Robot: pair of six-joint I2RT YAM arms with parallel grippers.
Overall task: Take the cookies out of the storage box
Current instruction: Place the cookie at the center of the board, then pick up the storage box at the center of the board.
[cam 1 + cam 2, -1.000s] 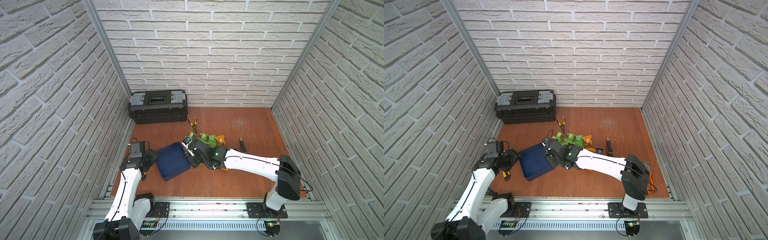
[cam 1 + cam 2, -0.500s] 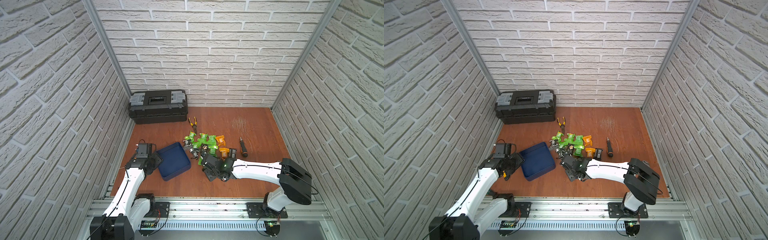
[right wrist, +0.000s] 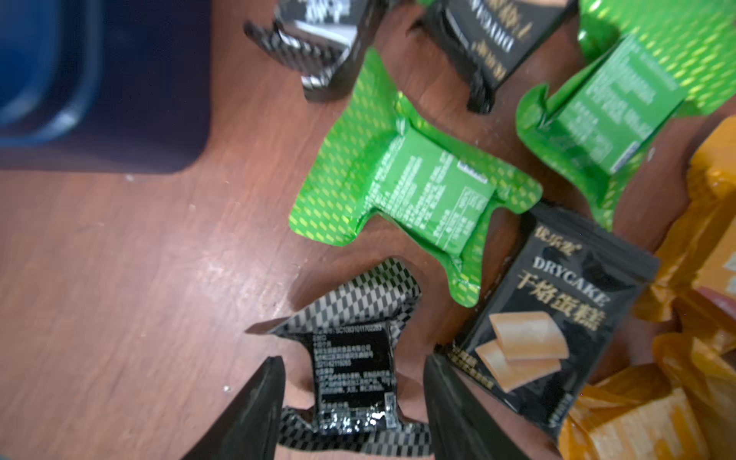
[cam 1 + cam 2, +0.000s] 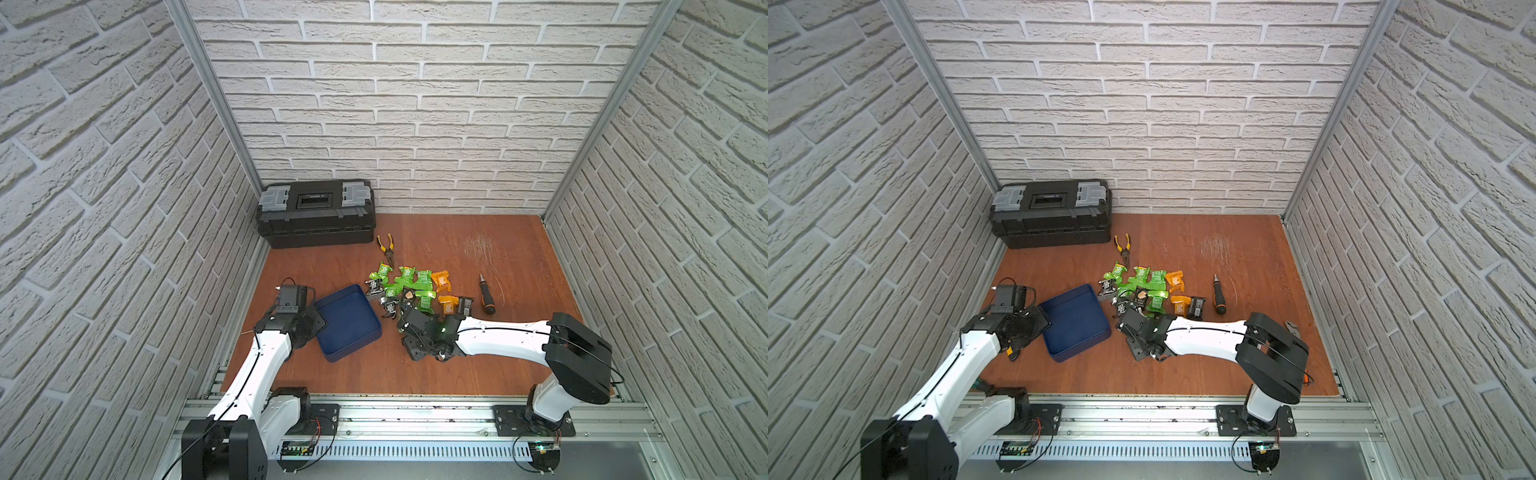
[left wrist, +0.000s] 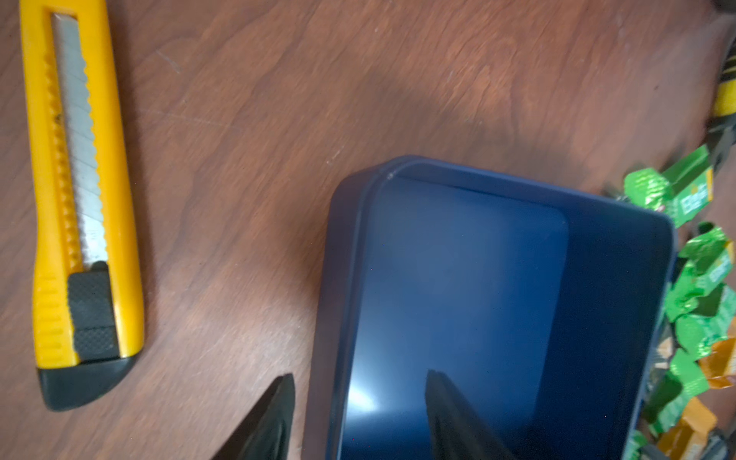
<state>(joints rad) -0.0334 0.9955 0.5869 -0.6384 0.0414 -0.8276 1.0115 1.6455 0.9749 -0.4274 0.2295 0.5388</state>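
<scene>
The storage box point(image 4: 348, 321) point(image 4: 1076, 322) is a shallow navy tray at the left of the wooden floor, and I see nothing inside it. The cookies point(image 4: 409, 286) point(image 4: 1144, 287), green, orange and black foil packets, lie in a heap on the floor just right of it. My left gripper point(image 4: 319, 328) point(image 5: 360, 374) is open, one finger outside and one inside the storage box's point(image 5: 458, 286) left wall. My right gripper point(image 4: 402, 322) point(image 3: 350, 360) is open low over the near edge of the heap. A black checkered packet point(image 3: 352, 370) lies flat on the floor between its fingers.
A black toolbox point(image 4: 316, 212) stands at the back left wall, with yellow-handled pliers point(image 4: 387, 245) in front of it. A screwdriver point(image 4: 485, 293) lies right of the heap. A yellow utility knife point(image 5: 79, 199) lies on the floor left of the box.
My right gripper has pulled back from the box's right rim to the near side of the heap and opened, leaving a black packet on the floor. My left gripper has stayed at the box's left wall.
</scene>
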